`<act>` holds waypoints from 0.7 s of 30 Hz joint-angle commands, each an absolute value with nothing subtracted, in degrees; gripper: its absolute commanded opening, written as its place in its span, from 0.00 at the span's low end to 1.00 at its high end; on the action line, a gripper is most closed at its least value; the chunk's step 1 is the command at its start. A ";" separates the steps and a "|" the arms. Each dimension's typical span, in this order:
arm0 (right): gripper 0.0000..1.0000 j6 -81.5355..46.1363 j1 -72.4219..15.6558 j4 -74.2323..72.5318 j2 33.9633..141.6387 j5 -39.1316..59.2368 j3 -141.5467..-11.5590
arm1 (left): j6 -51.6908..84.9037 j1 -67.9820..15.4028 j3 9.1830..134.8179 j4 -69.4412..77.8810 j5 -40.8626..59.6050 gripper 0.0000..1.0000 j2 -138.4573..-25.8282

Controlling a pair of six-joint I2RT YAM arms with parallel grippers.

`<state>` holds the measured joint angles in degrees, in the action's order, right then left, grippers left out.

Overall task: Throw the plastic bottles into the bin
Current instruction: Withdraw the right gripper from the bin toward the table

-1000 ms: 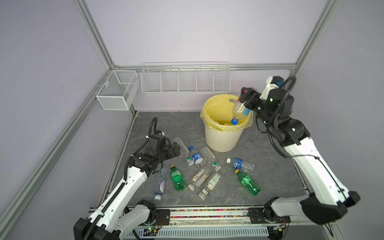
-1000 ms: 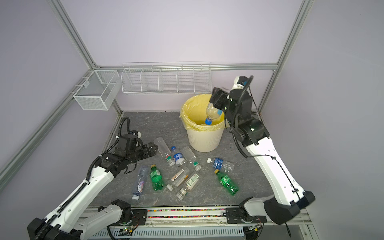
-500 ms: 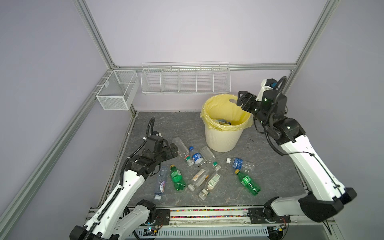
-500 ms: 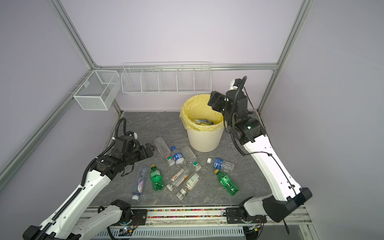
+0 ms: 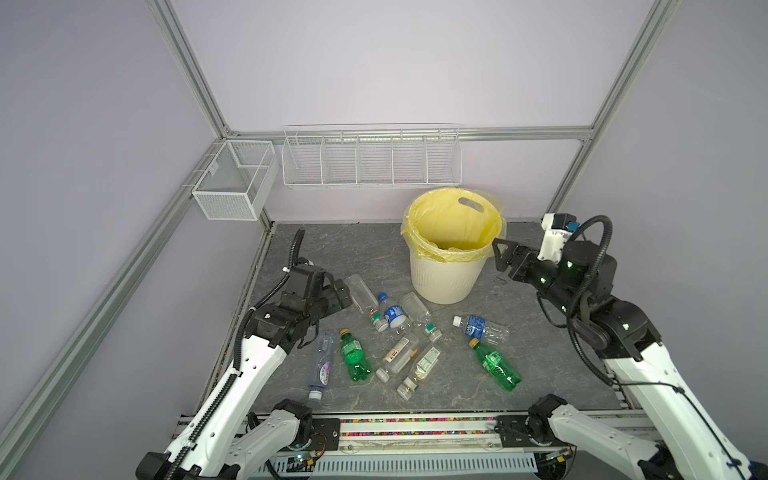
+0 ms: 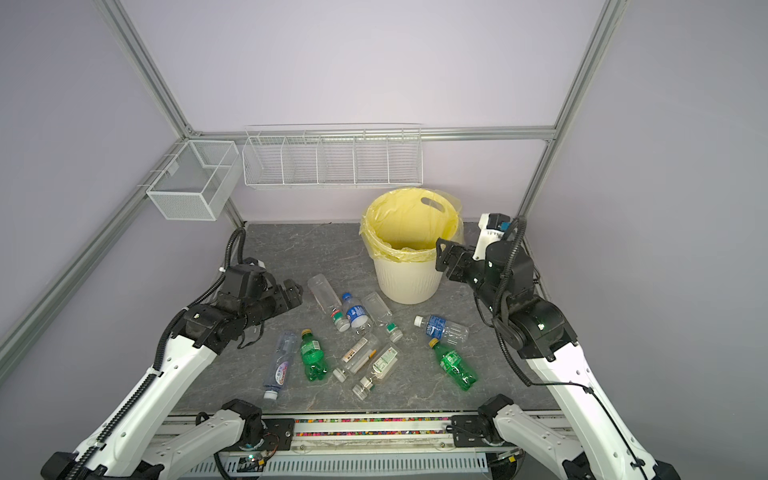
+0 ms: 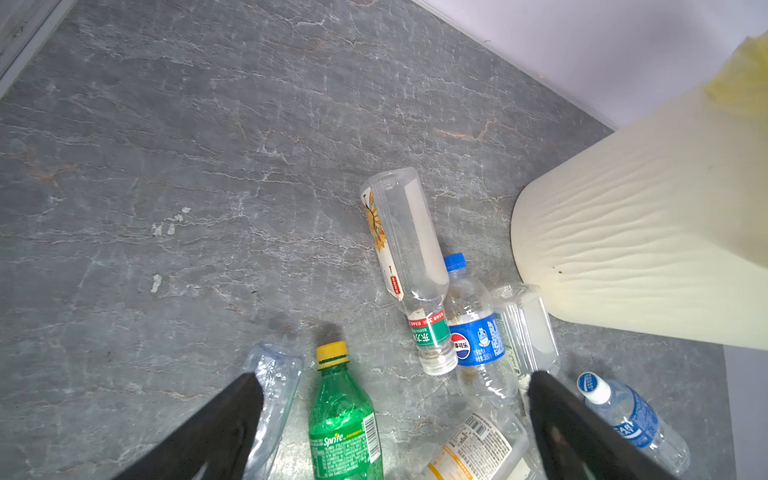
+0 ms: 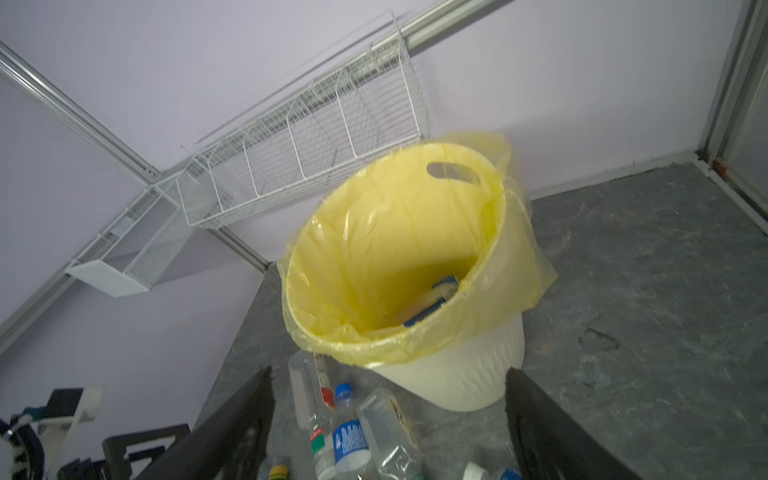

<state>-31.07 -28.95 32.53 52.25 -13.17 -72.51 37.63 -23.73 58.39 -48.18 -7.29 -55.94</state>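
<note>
so both sets of jaws are wide apart, nothing held. left gripper (image 5: 344,293) hovers near the clear bottle (image 5: 360,291) at the edge of the plastic bottles (image 5: 392,316) scattered on the table (image 5: 316,249), right gripper (image 5: 502,254) hangs just beside the bin (image 5: 444,282) rim, dropped bottle (image 8: 432,303) lying inside

We see a grey, stone-veined tabletop (image 5: 324,249) enclosed by lilac walls (image 5: 395,62) and an aluminium frame (image 5: 192,72). On the back rail hangs a long white wire basket (image 5: 370,160), split by dividers into five compartments. Just beside it, at the back left corner, a smaller white mesh basket (image 5: 232,187) hangs from the side rail, with a divider across its inside. Along the front edge we find a strip of many-coloured dots (image 5: 415,421) and, below it, a slotted grey cover (image 5: 415,461). In the left wrist view we make out pale scuffs (image 7: 166,226) on the stone surface.
</note>
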 commanded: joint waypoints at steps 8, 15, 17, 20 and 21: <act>0.88 -27.44 -28.79 34.49 47.06 -6.03 -65.71 | 46.59 -23.47 52.42 -51.39 -8.08 1.00 -51.82; 0.88 -28.43 -28.74 31.96 46.59 -3.71 -59.91 | 49.41 -23.47 49.84 -52.47 -9.47 1.00 -49.57; 0.88 -28.85 -28.80 31.95 46.79 -3.53 -58.72 | 49.86 -23.47 48.54 -52.24 -9.26 1.00 -48.84; 0.88 -29.82 -28.75 32.03 47.32 -3.22 -57.50 | 50.26 -23.47 46.08 -51.83 -8.04 1.00 -48.15; 0.88 -30.09 -28.79 32.12 47.35 -2.96 -57.24 | 49.90 -23.48 45.08 -51.45 -7.70 1.00 -48.16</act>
<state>-29.17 -28.95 33.63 47.27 -4.45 -58.15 48.47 -23.73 47.42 -50.11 -7.75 -48.71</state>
